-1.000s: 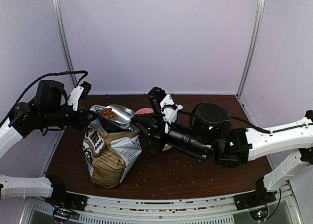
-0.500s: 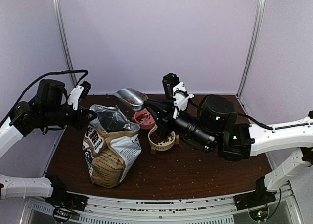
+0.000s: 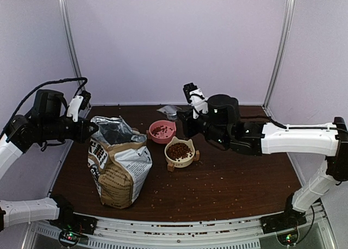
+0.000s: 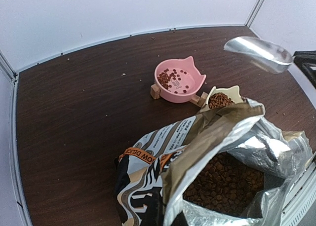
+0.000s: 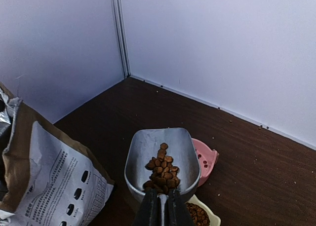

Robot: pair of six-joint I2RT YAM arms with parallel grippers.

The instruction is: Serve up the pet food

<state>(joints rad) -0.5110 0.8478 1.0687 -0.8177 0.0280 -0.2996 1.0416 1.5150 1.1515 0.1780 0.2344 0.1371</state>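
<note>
The pet food shows as a brown heap inside the open printed bag (image 4: 224,179), in the cream bowl (image 3: 179,150), as a few pellets in the pink bowl (image 3: 161,130), and as a small pile (image 5: 164,172) in the silver scoop (image 5: 162,157). My right gripper (image 5: 159,201) is shut on the scoop's handle and holds the scoop level above the table; in the right wrist view it overlaps the pink bowl (image 5: 206,159). My left gripper (image 3: 90,130) is shut on the bag's (image 3: 117,167) top left rim and holds it open. Its fingers are hidden in the left wrist view.
Loose pellets lie scattered over the brown table (image 3: 228,184) in front of the bowls. The cream bowl (image 4: 220,98) stands just right of the bag mouth. White walls close the back and both sides.
My right gripper lowered the loaded scoop from above the bag and carried it right and back to beside the pink bowl. The left arm and bag shifted slightly left.
</note>
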